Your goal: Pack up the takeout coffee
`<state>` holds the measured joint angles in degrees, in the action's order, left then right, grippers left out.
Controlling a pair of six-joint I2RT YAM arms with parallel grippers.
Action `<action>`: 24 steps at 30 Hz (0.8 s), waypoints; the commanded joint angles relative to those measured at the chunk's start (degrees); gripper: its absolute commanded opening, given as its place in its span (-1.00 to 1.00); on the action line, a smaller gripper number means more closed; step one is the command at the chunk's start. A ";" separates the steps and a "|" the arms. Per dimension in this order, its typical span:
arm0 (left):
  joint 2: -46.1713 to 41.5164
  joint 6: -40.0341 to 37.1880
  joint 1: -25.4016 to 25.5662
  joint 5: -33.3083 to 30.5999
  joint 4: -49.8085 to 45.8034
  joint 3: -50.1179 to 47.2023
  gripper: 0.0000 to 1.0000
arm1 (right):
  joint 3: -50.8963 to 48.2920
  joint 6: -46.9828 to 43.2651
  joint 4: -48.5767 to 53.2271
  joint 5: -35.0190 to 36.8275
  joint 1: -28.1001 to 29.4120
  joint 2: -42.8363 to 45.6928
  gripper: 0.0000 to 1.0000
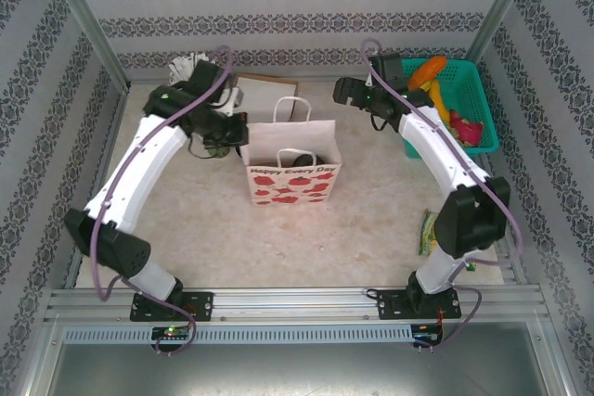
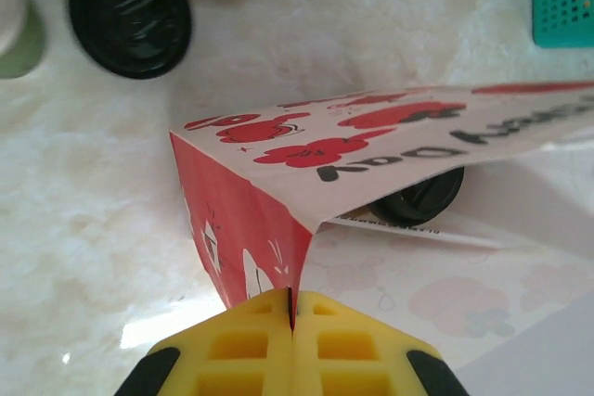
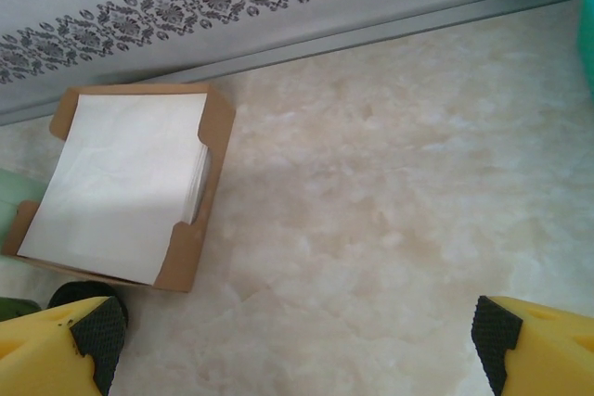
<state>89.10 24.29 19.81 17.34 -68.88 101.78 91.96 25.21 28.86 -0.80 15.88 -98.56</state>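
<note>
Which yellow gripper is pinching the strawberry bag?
The left gripper: its fingers are shut on an edge of the strawberry bag. The right gripper hangs wide open over the table, holding nothing.

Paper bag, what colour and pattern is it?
The bag is white with red prints and a line of dark lettering. It shows best in the top external view.

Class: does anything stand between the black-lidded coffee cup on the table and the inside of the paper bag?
Only the paper bag's printed side wall, whose edge the shut left gripper pinches. Nothing else visible lies between the coffee cup and it, so the cup would probably have to go over the rim.
</note>
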 commanded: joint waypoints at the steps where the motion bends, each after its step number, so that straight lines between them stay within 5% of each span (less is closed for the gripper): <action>1: -6.64 -1.16 -4.96 -0.47 -6.00 -3.30 -1.00 | 5.06 0.49 -1.21 -3.83 1.84 -5.86 0.95; 8: -12.79 -9.31 -16.36 3.02 -10.89 -8.68 -1.00 | 23.21 -0.91 3.43 -5.65 6.64 -22.92 0.95; 16: -12.49 -17.37 -27.93 4.22 -11.32 -10.05 -1.00 | 37.02 5.67 4.44 -9.68 8.46 -37.02 0.71; 24: -11.20 -17.10 -28.08 18.41 -0.17 -15.40 -0.87 | 44.68 9.19 4.76 -6.10 10.58 -45.20 0.53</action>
<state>76.90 8.88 -8.16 28.75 -73.80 88.07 132.60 32.93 32.73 -8.64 25.02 -141.64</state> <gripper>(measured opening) 0.068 0.767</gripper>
